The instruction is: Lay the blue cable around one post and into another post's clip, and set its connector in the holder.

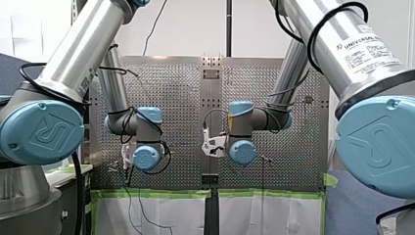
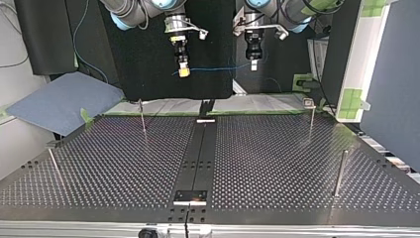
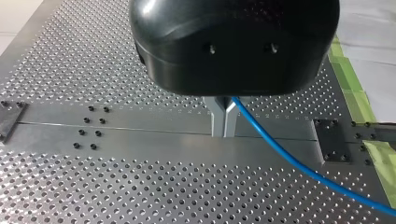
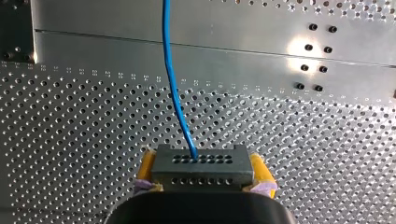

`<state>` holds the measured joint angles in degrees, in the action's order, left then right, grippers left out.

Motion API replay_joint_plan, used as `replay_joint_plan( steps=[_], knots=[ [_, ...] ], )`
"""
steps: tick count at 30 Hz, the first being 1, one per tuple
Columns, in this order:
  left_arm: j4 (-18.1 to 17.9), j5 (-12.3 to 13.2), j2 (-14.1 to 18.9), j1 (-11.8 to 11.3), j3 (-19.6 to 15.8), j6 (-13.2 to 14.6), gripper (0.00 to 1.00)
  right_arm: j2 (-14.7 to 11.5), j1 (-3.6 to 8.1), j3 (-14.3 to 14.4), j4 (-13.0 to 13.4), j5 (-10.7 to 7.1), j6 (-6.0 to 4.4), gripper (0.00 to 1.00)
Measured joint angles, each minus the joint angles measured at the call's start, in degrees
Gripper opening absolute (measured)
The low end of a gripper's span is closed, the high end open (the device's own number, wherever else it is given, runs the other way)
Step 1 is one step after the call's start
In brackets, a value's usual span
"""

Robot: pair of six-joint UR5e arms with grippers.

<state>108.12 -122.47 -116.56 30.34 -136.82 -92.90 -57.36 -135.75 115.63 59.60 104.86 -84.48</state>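
Currently the blue cable (image 2: 218,69) hangs in the air above the perforated table (image 2: 99,163), strung nearly level between the two grippers and touching none of the posts. My right gripper (image 4: 202,161) is clenched on the connector (image 4: 201,173), a dark block with rows of small holes. Its yellow pads (image 4: 148,167) press against the block's two sides, and the cable rises out of one hole in the top row. In the top view this gripper (image 2: 183,72) is above the table's far edge, left of the centre strip (image 2: 200,148).

My left gripper (image 3: 223,122) is black with narrow metal fingers (image 3: 217,116). These are pinched together on the cable (image 3: 289,163), which runs out from between them and off to one side over the table. In the top view this gripper (image 2: 253,63) is right of the centre strip, level with the other.

On the table, a thin post (image 2: 142,118) stands near the far edge at left. A post with a small block head (image 2: 311,119) stands near the far right corner. A thicker post (image 2: 340,172) is by the right edge, and a leaning thin post (image 2: 54,166) is by the left edge. A black plate (image 2: 190,196) sits at the near edge, in the middle.
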Motion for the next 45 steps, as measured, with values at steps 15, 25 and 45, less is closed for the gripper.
replay_joint_plan(
  steps=[15,25,45],
  knots=[
    [0.0,0.0,0.0,0.0,0.0,0.0,0.0,3.7,-3.9,-3.2,-3.2,3.9,-3.9,0.0],
    [0.0,0.0,0.0,0.0,0.0,0.0,0.0,4.4,-7.63,-3.5,-3.6,5.08,-6.76,0.0],
    [6.3,3.9,6.1,-3.9,4.8,2.4,0.0,-1.4,-7.3,-6.1,-9.4,10.86,-11.56,0.0]
  ],
)
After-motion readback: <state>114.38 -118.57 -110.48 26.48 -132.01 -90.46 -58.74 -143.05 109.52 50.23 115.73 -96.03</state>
